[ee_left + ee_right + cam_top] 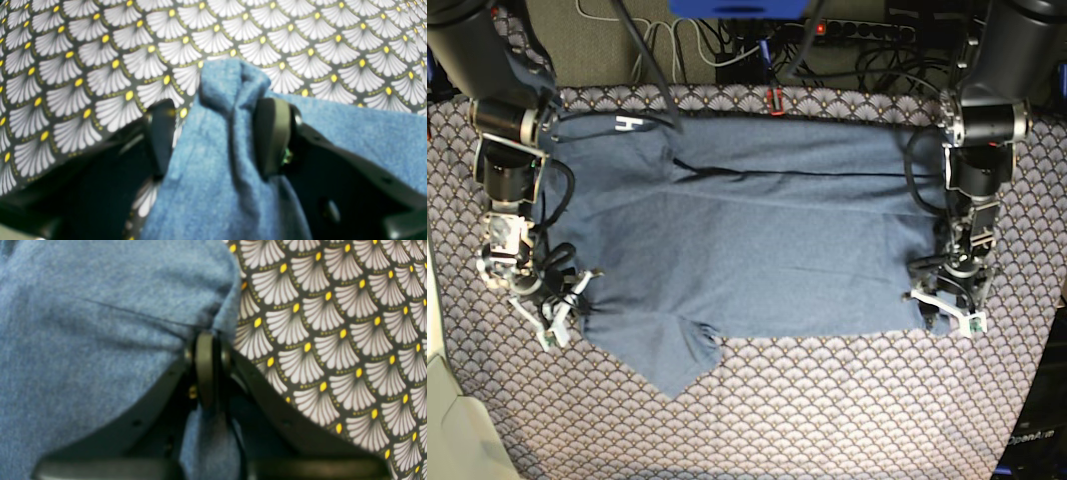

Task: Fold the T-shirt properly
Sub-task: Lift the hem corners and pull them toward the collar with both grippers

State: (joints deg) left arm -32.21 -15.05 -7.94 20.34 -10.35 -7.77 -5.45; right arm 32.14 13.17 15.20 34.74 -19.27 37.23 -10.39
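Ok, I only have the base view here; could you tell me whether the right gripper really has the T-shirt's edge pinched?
Observer: Yes. In the right wrist view, the right gripper has its jaws pressed together on a thin edge of the T-shirt, and cloth comes out behind them.
Operator: Thank you. And the left one?
Observer: The left gripper is still part open around a thicker, bunched fold, whose tip sticks out past the jaws.
Operator: Is the table cover caught in either grip?
Observer: No, the table cover lies flat beyond both grippers and is not drawn up with the cloth.
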